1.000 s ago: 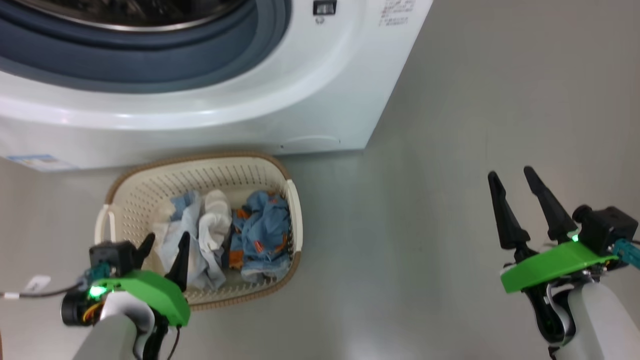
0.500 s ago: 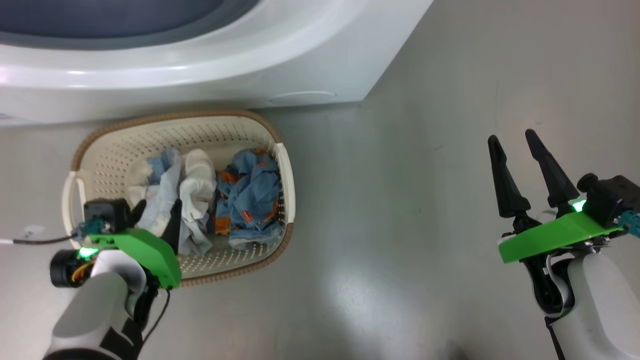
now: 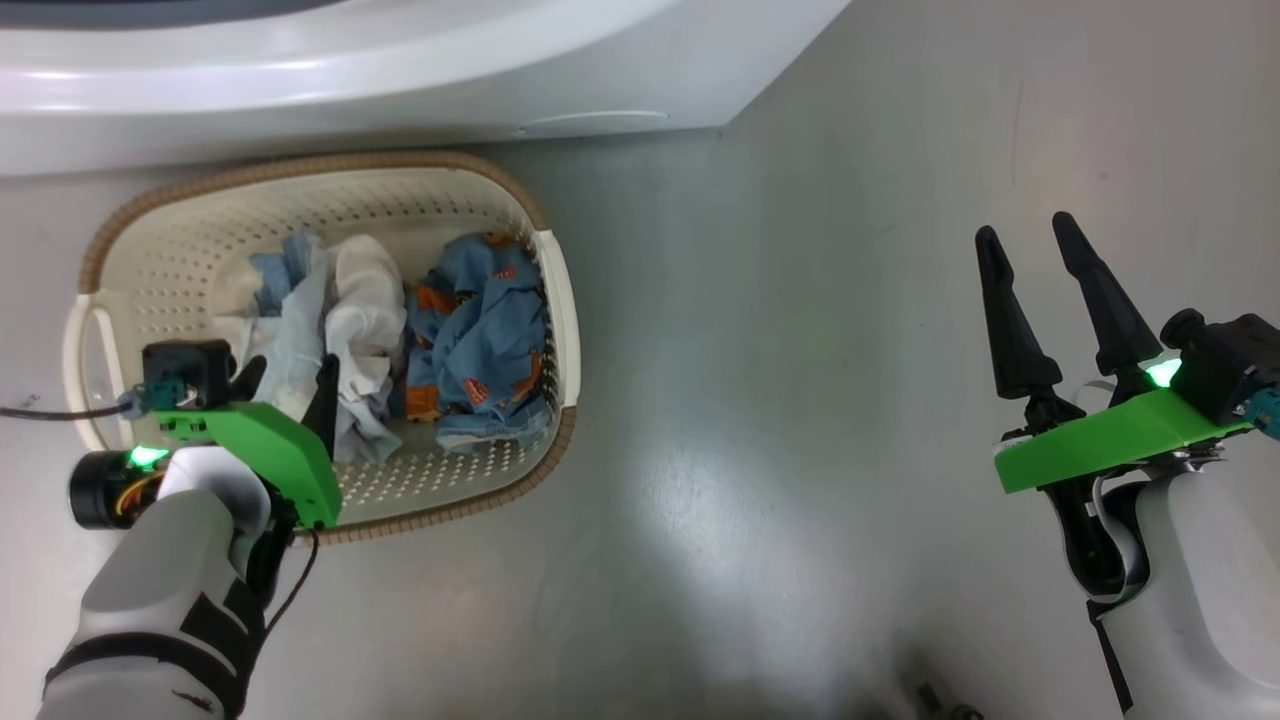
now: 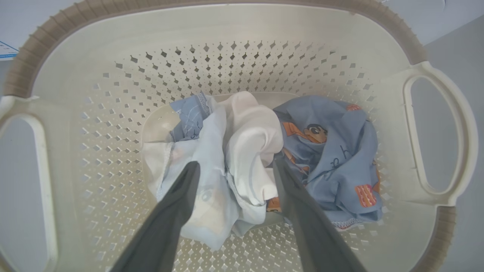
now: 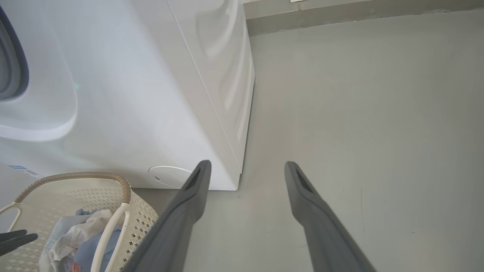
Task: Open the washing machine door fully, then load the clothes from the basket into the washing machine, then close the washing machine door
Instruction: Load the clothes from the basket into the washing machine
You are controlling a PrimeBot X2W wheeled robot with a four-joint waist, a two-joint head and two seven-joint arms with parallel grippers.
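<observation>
Grey floor [image 3: 800, 400] lay under the empty, wide-open right gripper [image 3: 1035, 235]; left gripper [image 3: 290, 365] hung spread above the clothes [image 4: 245, 143]; wrist view revealed a cartoon face [image 4: 315, 131].

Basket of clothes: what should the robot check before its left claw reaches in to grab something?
1. Left gripper jaws open and empty: ok.
2. Left gripper aimed at the pale blue garment and white garment in the cream perforated plastic basket: ok.
3. Right gripper open, over the grey floor, apart from the basket: ok.
4. Door of the white washing machine fully open: cannot tell.
</observation>
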